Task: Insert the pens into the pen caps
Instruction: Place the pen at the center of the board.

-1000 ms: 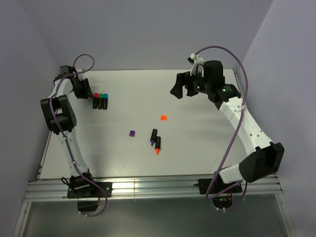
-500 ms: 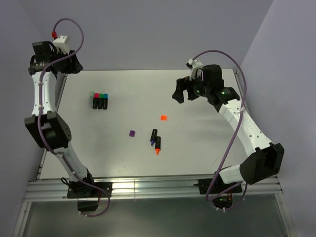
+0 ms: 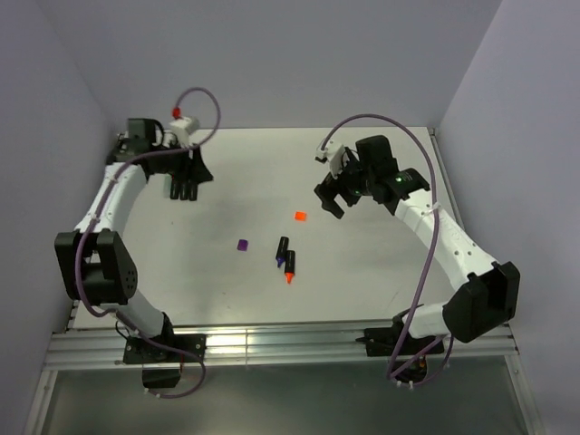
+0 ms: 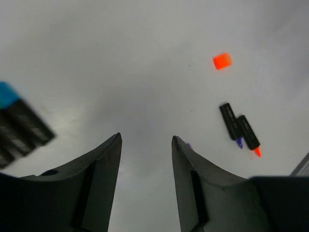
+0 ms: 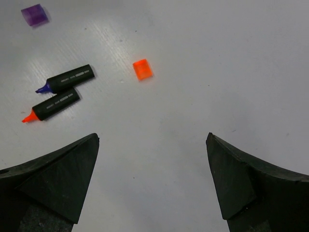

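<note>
An orange-tipped pen (image 3: 290, 267) and a purple-tipped pen (image 3: 282, 251) lie uncapped side by side mid-table. They also show in the left wrist view (image 4: 248, 134), (image 4: 231, 123) and the right wrist view (image 5: 54, 107), (image 5: 67, 79). A loose orange cap (image 3: 300, 216) (image 5: 142, 69) (image 4: 222, 61) and a purple cap (image 3: 242, 245) (image 5: 34, 14) lie near them. Capped pens (image 3: 184, 189) (image 4: 21, 126), one with a teal cap, lie at the back left. My left gripper (image 3: 192, 174) (image 4: 146, 140) hangs open and empty right over them. My right gripper (image 3: 331, 201) (image 5: 153, 137) is open and empty, just right of the orange cap.
Purple walls close in the table (image 3: 381, 272) at the left, back and right. A metal rail (image 3: 290, 343) runs along the near edge by the arm bases.
My left arm swung up from low at the back left corner to just over the capped pens. My right gripper moved down toward the orange cap.
</note>
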You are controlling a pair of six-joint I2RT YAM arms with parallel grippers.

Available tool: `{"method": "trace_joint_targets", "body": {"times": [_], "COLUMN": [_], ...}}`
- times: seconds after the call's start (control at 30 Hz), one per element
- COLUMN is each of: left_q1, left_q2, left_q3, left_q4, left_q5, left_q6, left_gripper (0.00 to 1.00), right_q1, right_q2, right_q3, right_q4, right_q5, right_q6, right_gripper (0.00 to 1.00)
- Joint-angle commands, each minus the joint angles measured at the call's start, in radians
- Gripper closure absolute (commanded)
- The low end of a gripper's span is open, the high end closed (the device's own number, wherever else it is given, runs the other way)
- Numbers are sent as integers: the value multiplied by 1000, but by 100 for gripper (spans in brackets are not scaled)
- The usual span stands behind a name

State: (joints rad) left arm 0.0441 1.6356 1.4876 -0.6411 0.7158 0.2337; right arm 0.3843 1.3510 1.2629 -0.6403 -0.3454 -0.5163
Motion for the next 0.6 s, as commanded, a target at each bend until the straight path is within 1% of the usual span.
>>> {"method": "trace_joint_targets", "body": {"times": [0.0,0.07,0.1,0.13,0.17,0.2,0.27,0.3,0.37,0.4,0.5,0.57], "left_q1": [-206,-288,-361,-398,-429,-493,-550,-596,-630,-656,-699,-720], "left_q2": [-104,-121,-123,-120,-111,-83,-44,-5,48,62,105,121], "left_q3": [-160,-216,-264,-282,-294,-308,-300,-291,-277,-274,-280,-279], "left_q4": [153,198,233,241,250,259,253,253,250,253,262,261], "left_q5": [-162,-263,-286,-311,-379,-401,-461,-501,-532,-570,-605,-624], "left_q6": [-217,-310,-368,-393,-417,-457,-491,-523,-551,-571,-618,-635], "left_gripper": [47,45,48,51,52,53,55,56,57,55,50,49], "right_q1": [-19,-54,-68,-91,-103,-113,-139,-145,-162,-166,-191,-202], "right_q2": [20,13,1,-9,-16,-27,-55,-64,-87,-92,-102,-105], "right_q3": [43,21,15,0,-8,-14,-28,-33,-45,-49,-62,-76], "right_q4": [-4,-1,5,7,10,14,14,14,14,14,16,18], "right_q5": [17,-12,-17,-15,-14,-9,-6,2,16,23,16,5], "right_q6": [17,42,64,71,79,88,98,101,96,96,101,104], "right_gripper": [0,0,0,0,0,0,0,0,0,0,0,0]}}
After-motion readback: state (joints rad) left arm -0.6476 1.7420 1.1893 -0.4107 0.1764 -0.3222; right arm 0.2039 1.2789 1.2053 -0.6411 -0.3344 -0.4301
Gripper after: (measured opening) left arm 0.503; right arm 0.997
